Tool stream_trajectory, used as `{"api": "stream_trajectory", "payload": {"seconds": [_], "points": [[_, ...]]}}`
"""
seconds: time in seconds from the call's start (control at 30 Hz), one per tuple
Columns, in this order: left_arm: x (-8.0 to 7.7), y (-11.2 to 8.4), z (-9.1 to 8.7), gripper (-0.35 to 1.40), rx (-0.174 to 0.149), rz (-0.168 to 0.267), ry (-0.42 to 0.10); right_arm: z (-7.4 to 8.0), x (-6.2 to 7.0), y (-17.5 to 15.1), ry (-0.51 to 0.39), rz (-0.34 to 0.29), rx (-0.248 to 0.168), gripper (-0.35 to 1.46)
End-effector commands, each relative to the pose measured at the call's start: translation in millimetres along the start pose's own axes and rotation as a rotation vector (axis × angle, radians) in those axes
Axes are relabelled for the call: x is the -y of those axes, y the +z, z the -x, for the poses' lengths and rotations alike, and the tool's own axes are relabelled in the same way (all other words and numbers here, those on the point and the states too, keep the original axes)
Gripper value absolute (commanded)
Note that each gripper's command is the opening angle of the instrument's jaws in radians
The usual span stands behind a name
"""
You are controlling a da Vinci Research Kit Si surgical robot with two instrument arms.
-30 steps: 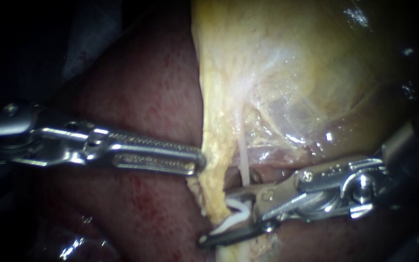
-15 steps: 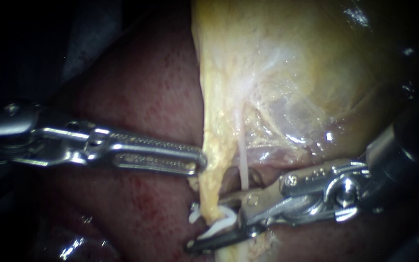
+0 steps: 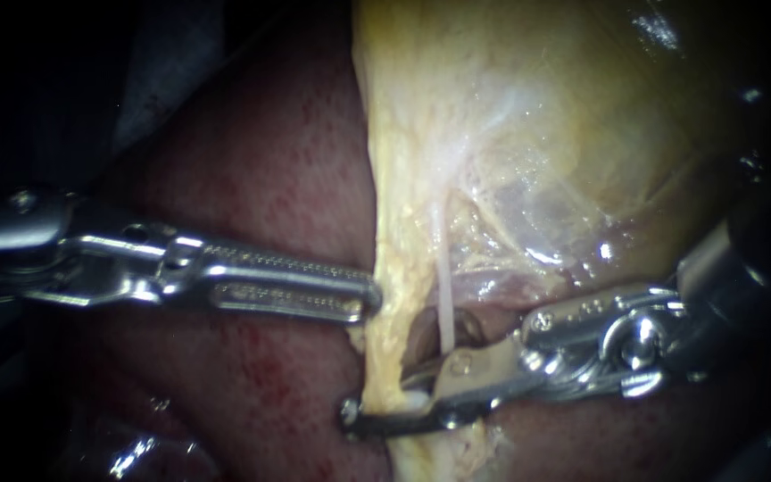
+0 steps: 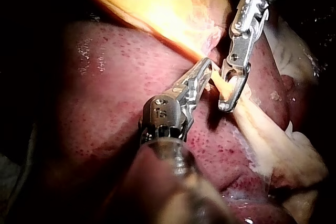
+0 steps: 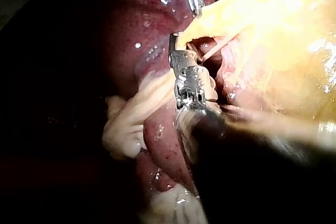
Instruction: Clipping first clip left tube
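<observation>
In the endoscope view, my left instrument (image 3: 369,299) reaches in across the dark red liver (image 3: 261,178). Its 2 long jaws are pressed together, with the tip against the yellow edge below the gallbladder (image 3: 564,134). I cannot tell whether any tissue is pinched there. My right instrument (image 3: 377,406) comes in low. Its 2 jaws are closed from both sides on the left tube (image 3: 390,348), a yellow band running down from the gallbladder. A sliver of white clip (image 3: 414,402) shows between them. A thin pale strand (image 3: 445,303) runs just beside the tube.

In the left wrist view, the right instrument's jaws cross the tube just ahead of my left tip.

In the right wrist view, the jaws sit on the yellow band, with the left instrument's tip beyond them.
</observation>
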Motion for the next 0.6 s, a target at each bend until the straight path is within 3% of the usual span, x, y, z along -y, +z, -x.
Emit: {"api": "stream_trajectory", "payload": {"seconds": [0.03,0.6], "points": [[0.0,0.0,0.0,-0.2,0.0,0.0,0.0,0.0,0.0,0.0,0.0,0.0,-0.001,-0.25],[0.0,0.2,0.1,-0.2,0.0,0.001,0.0,0.0,0.0,0.0,-0.001,0.0,-0.001,-0.25]]}}
